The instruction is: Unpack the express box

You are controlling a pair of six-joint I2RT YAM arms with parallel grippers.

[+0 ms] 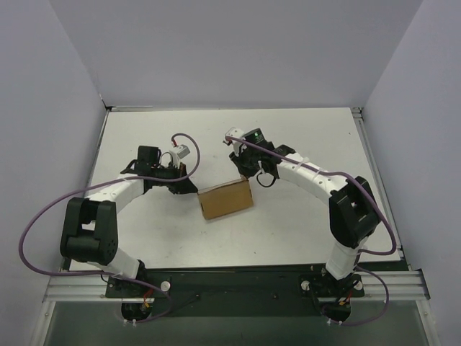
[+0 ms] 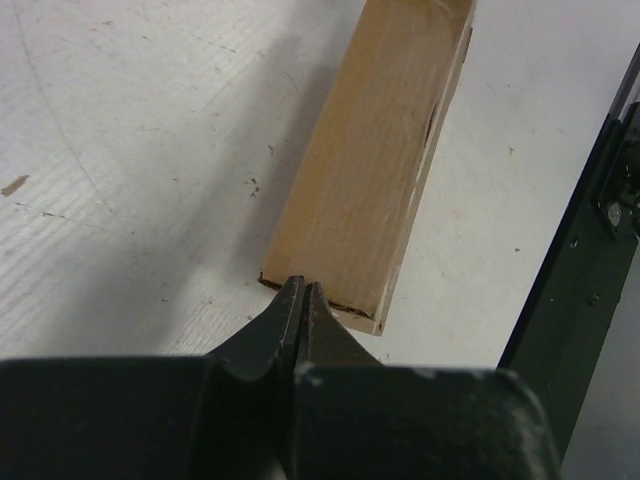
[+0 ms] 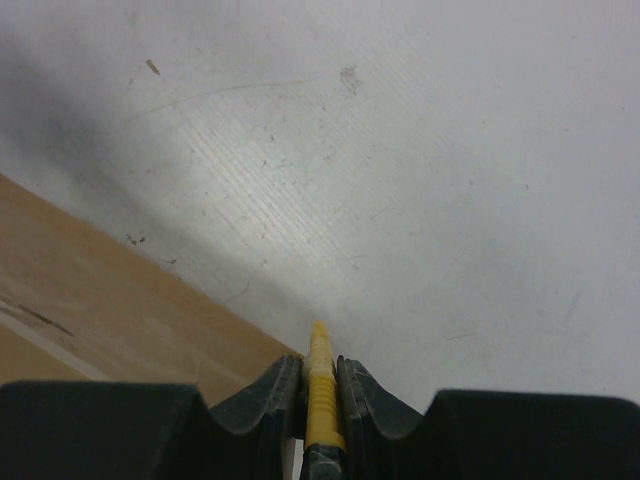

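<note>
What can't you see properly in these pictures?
- Inside of the box: in every view its cardboard top covers it.
- Knife: in the right wrist view only a yellow strip shows; the jaws hide the rest.
- Box's far end: in the left wrist view the top edge cuts it off.
- Knife in the top view: the right arm covers it.

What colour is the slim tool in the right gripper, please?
Yellow; the tool shows best in the right wrist view.
</note>
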